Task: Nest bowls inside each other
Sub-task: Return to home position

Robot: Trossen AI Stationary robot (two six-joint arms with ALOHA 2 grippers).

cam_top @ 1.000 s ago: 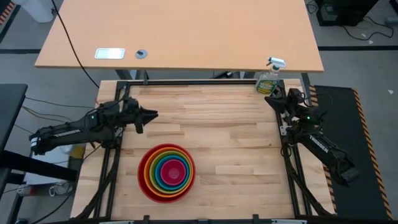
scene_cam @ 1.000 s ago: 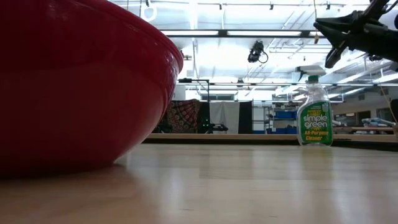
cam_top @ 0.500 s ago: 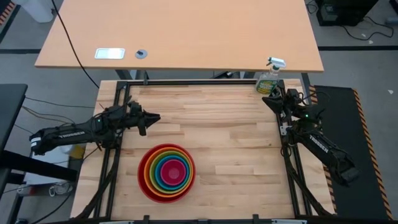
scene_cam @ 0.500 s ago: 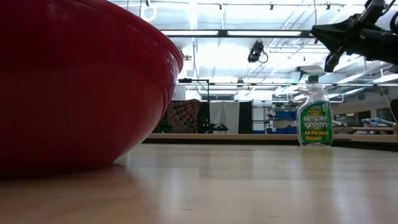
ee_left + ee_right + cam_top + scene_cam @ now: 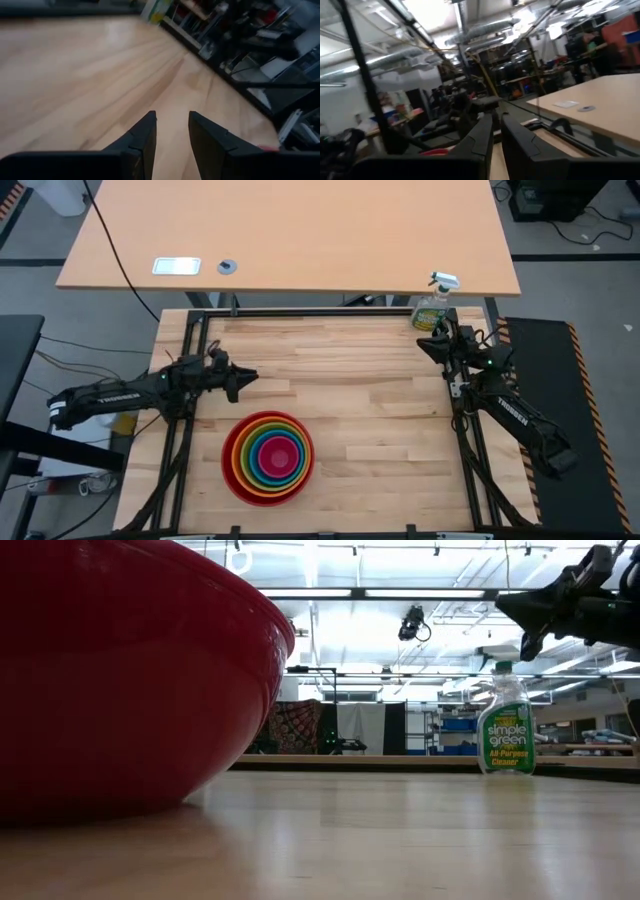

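"Over by the left edge, what is the left gripper (image 5: 250, 374) doing?"

"Its fingers are narrowly apart and hold nothing. Over the last second it has come down some way toward the table. The right gripper (image 5: 424, 344), fingers almost together and empty, has shifted only a little beside the spray bottle (image 5: 432, 310)."

"And the bowls (image 5: 268, 457)?"

"Unmoved at the front left of the table (image 5: 380, 420) — red bowl (image 5: 228, 465) outermost, then orange, green and blue, with the magenta bowl (image 5: 275, 455) in the middle. Both arms are clear of them — I'd judge the nesting finished."
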